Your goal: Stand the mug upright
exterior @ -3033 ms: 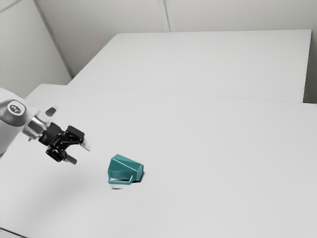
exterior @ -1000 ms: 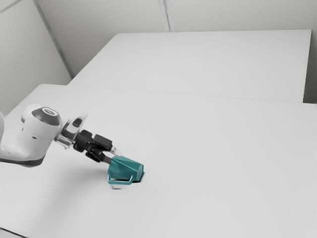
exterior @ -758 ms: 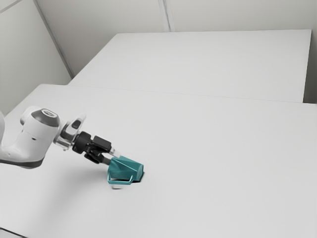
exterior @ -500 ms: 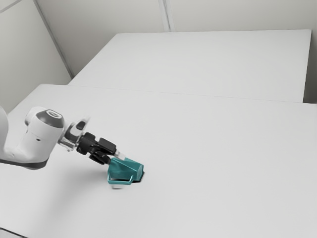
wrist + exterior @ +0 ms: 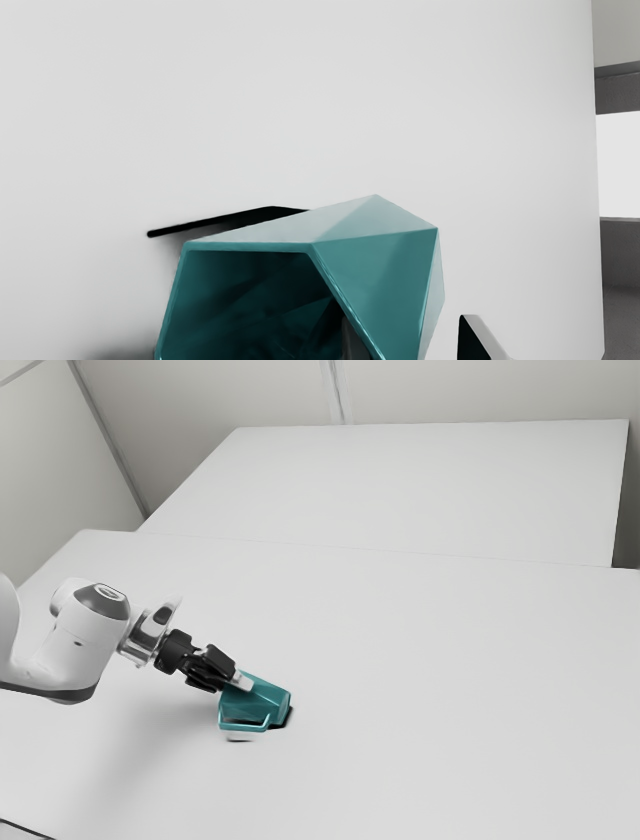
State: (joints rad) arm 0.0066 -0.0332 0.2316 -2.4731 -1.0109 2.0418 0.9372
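"What does the mug (image 5: 262,696) look like?"

"Teal and angular, with flat facets and a slim handle (image 5: 245,729) of the same colour. In the wrist view the rim (image 5: 250,246) is a straight-sided outline around a dark inside."

"Which way does it point?"

"It's lying on its side. The mouth (image 5: 260,290) faces the hand, toward the exterior view's left, and the base (image 5: 284,706) is toward the exterior view's right. The long axis runs along the table (image 5: 450,660), sloping a little nearer that camera at the base end. The handle is on the side nearer that camera."

"And the fingers (image 5: 242,681)?"

"They're at the mouth end, and they're apart. In the wrist view one of the fingers (image 5: 486,340) is outside the mug, with a gap beside its wall. The other reaches into the mouth; whether it touches the inside, I can't tell."
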